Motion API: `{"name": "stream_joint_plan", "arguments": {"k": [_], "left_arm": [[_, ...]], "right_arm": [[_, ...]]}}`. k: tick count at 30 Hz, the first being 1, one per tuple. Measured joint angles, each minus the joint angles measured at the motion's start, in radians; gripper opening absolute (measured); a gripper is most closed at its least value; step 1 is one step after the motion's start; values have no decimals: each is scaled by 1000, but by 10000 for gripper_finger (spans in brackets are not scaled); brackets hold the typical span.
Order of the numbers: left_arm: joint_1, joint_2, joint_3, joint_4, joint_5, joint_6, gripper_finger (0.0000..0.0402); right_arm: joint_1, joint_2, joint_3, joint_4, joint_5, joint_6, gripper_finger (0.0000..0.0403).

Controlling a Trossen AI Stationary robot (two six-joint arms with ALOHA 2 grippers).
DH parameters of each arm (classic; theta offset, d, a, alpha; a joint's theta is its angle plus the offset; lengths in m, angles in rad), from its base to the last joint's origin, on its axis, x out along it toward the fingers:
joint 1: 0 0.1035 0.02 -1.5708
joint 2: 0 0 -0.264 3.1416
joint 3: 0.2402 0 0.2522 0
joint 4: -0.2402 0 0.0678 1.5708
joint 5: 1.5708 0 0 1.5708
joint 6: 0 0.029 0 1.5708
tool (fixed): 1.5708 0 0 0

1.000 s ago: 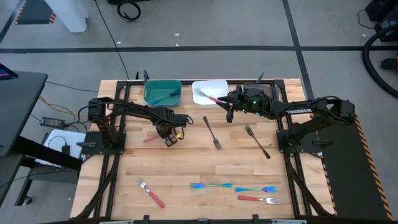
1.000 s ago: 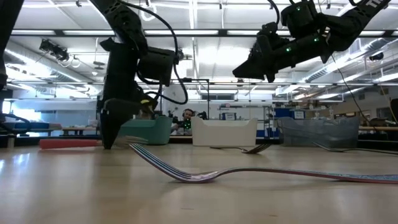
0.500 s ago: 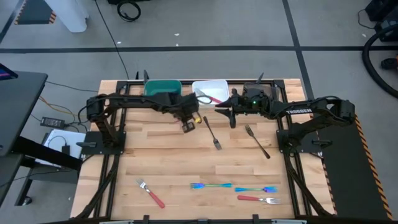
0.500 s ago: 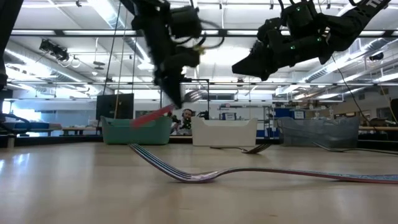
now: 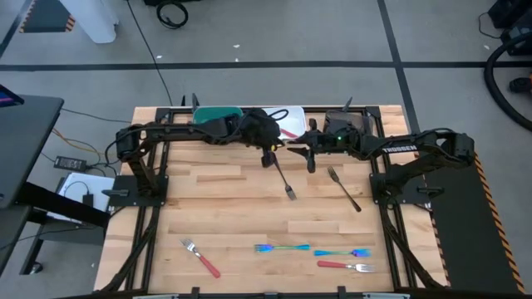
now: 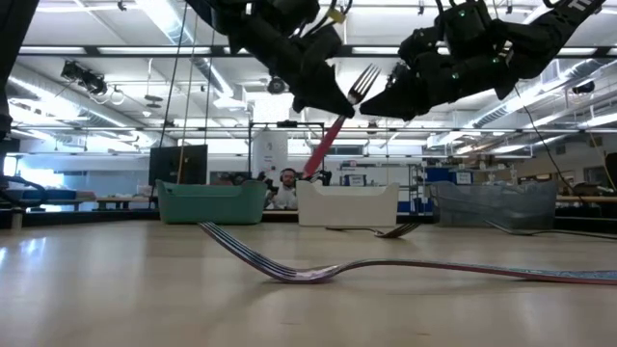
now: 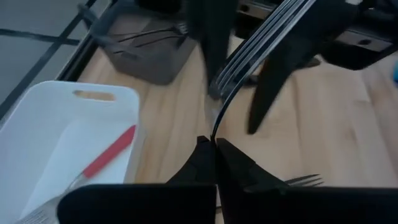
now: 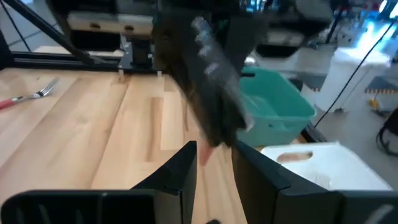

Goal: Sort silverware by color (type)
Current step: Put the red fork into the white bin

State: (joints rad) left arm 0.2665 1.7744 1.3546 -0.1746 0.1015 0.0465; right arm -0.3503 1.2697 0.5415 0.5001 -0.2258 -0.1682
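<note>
The left gripper [image 6: 333, 101] hangs in the air just beside the near edge of the white bin [image 5: 293, 114], clamped tight on a red-handled fork [image 6: 328, 135]. In the low view the fork slants steeply: its silver tines point up and toward the right arm, while the red handle trails down toward the bin's rim. The left wrist view shows the tines running away from the closed fingers [image 7: 205, 163], with the bin lying off to one side and a little behind, another red fork [image 7: 107, 152] already inside it.

So the bin is close, and the fork's long axis lies roughly across the short path into it; by my reading, the handle end would go in first.

The right gripper [image 5: 311, 158] hovers just beside the left one, on the side of the bin away from the teal bin [image 6: 212, 202]. Its fingers stand parted with nothing between them, and it sits nearer the two dark forks [image 5: 283, 178] lying on the table in front of the bin.
</note>
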Motion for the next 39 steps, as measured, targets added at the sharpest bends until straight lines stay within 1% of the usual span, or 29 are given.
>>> {"name": "stream_joint_plan", "arguments": {"k": [3, 7, 14, 18, 21, 25, 26, 30, 33, 35, 37, 39], "left_arm": [[0, 0, 0, 13, 33, 0, 0], [-5, 0, 0, 23, 43, -1, 0], [-8, 12, 0, 38, 71, -1, 0], [-7, 27, 1, 52, 87, 0, 0], [-5, 30, -1, 41, 88, 2, 1], [0, 29, -1, 42, 97, -12, 4], [1, 29, -1, 41, 96, -12, 4], [6, 29, -1, 38, 92, -6, 5], [13, 29, 0, 33, 91, -5, 6], [21, 29, 1, 28, 87, 0, 6], [35, 23, 2, 16, 88, 17, 6], [50, 8, 3, -7, 88, 49, 6]], "right_arm": [[10, 0, 0, 34, 2, -14, 109], [20, 2, -1, 49, 49, -11, 109], [23, 2, 0, 130, 49, -10, 109], [39, 1, 1, 135, 45, -11, 106], [49, 4, 1, 130, 46, -25, 83], [47, 4, 1, 135, 64, -36, 21], [46, 4, 1, 135, 65, -38, 14], [46, 4, 1, 132, 110, -25, 16], [47, 4, 1, 133, 140, -22, 9], [47, 5, 1, 135, 181, -19, 9], [48, 5, 1, 137, 226, -16, 9], [47, 5, 3, 144, 243, -14, 8]]}}
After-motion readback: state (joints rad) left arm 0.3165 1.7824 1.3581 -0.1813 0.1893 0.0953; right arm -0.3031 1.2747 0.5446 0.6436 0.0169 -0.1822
